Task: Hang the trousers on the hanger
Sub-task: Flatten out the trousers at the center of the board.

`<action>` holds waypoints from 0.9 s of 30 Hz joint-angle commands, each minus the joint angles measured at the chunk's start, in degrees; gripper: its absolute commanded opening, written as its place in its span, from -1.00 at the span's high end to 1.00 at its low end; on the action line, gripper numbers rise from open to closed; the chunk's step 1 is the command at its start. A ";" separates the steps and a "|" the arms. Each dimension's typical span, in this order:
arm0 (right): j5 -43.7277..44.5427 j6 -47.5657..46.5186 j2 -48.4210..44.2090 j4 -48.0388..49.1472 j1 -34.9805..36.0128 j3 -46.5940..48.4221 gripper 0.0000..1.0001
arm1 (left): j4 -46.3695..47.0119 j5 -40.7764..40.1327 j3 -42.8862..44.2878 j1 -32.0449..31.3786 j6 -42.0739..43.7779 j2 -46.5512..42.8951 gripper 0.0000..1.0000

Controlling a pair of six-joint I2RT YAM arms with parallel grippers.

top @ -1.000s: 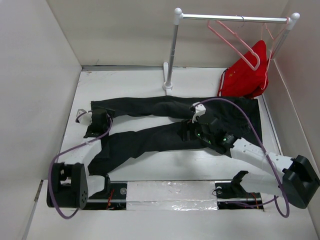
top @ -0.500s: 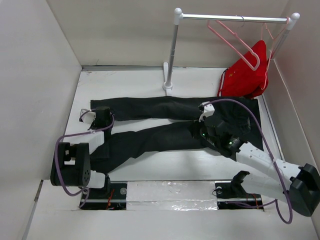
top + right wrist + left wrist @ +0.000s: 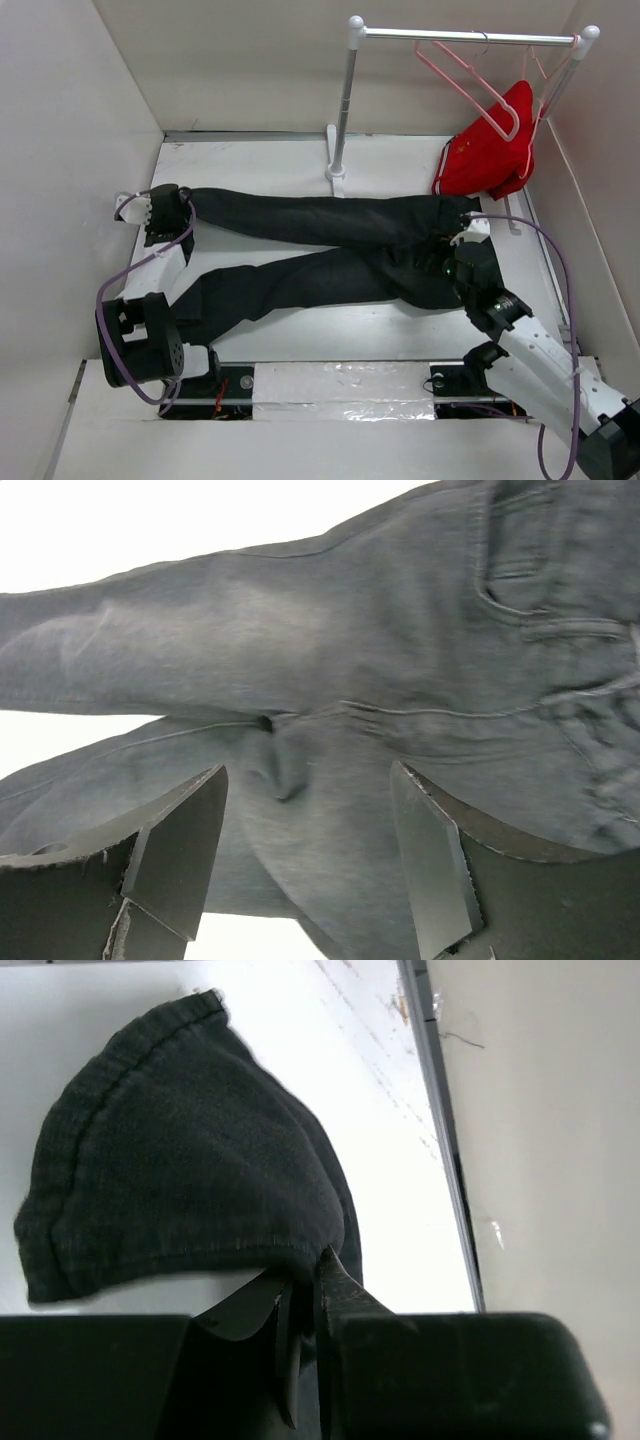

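White tabletop bears the trousers, cuff clamped in left jaws, right jaws apart over crotch.

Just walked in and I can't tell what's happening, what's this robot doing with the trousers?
The black trousers lie spread across the table. The left gripper is shut on the hem of the far leg, at the table's left side. The right gripper hangs open over the crotch area, holding nothing. The pink hanger hangs empty on the rail, so the trousers are not on it yet.
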 commanded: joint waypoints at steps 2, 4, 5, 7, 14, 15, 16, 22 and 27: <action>0.41 1.60 -2.34 -0.96 -1.48 -0.99 -0.46 | 1.94 0.55 -3.23 0.54 0.81 0.48 0.76; 1.20 2.47 -2.43 -1.14 -1.49 -1.08 -0.49 | 3.28 0.91 -6.48 1.06 -0.50 0.04 0.47; 1.82 2.91 -2.43 -1.49 -2.09 -1.08 -0.52 | 2.06 0.74 -6.41 1.07 -1.47 0.22 0.03; 3.66 4.14 -1.99 -0.71 -2.80 -2.04 -0.56 | -0.31 -0.58 -4.06 1.07 -1.30 0.48 -0.33; -0.54 5.03 3.72 3.59 -11.93 -2.22 0.17 | 4.32 -0.50 1.49 -10.24 10.81 -10.41 -0.43; -3.25 4.94 4.59 4.39 -13.60 -2.13 0.57 | 4.60 0.55 2.28 -13.49 12.30 -10.94 -0.39; -4.58 4.77 6.43 5.09 -15.35 -2.04 1.00 | 4.77 1.17 3.59 -21.01 14.76 -10.68 -0.36; -12.42 2.66 7.33 3.08 -26.44 1.91 1.00 | 9.35 3.29 3.60 -49.44 19.17 0.64 0.47; -9.35 2.22 1.28 0.09 -28.12 2.00 0.73 | 8.99 2.13 3.79 -65.53 21.20 9.26 0.54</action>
